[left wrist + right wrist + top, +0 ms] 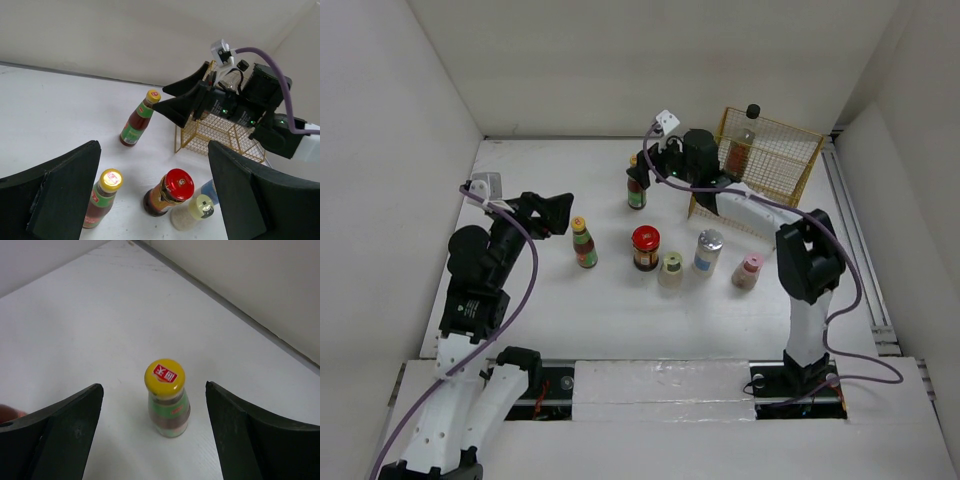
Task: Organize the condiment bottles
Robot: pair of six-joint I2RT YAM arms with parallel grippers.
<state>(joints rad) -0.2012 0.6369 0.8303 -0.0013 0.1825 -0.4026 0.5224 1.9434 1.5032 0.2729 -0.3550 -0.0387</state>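
Nearest my arm bases stands the green-topped shaker (671, 268), with the pink-topped shaker (748, 270) out at its 3 o'clock; just behind and between those two sits the silver-topped shaker (708, 250); the red-lidded jar (645, 248) is at its 9 o'clock, and a yellow-capped bottle (584, 243) stands further along at 9 o'clock, all upright on the white table (550, 300); my left claw (563, 214) hovers at 11 o'clock of that bottle, fingers spread wide, pinching nothing; farther on, the second yellow-capped bottle (637, 187) stands alone; my right claw (650, 165) hangs at its 1 o'clock, spread apart, the bottle untouched before the gap; farthest, at the table's 2 o'clock, the yellow wire basket (790, 150) holds the black-capped dark bottle (747, 140) upright.
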